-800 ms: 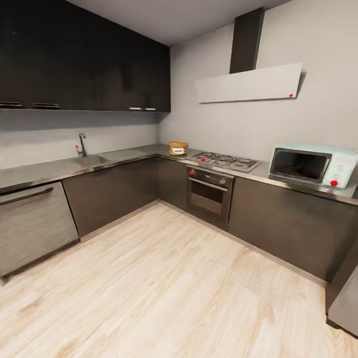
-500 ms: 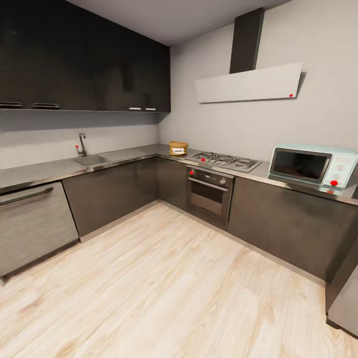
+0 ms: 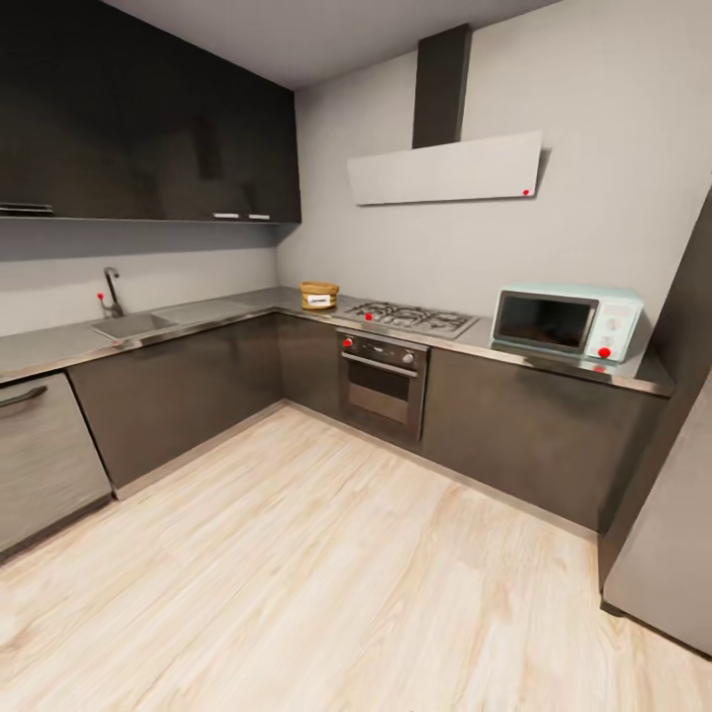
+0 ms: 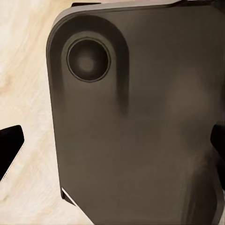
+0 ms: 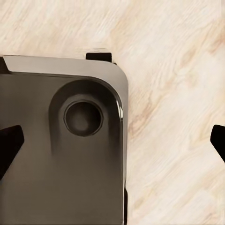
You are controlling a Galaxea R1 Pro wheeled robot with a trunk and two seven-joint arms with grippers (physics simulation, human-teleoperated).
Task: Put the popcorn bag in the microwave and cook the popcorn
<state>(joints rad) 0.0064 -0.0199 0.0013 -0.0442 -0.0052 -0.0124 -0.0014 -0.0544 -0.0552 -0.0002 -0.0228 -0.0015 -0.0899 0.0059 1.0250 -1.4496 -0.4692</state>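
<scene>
The popcorn bag (image 3: 318, 295) sits in the counter (image 3: 198, 318) corner, far ahead of the fingers, with the microwave (image 3: 568, 322) past the hob (image 3: 413, 318). Both wrist cameras look down at the wooden floor (image 5: 178, 93); fingers spread wide, holding nothing, likely parked for driving.

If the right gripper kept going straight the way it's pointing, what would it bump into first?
Probably the wooden floor, though the robot's own dark base sits close beside that line. The right gripper points downward, its fingertips wide apart; depth is hard to judge.

popcorn bag (image 3: 318, 295) label — too small to read
</scene>
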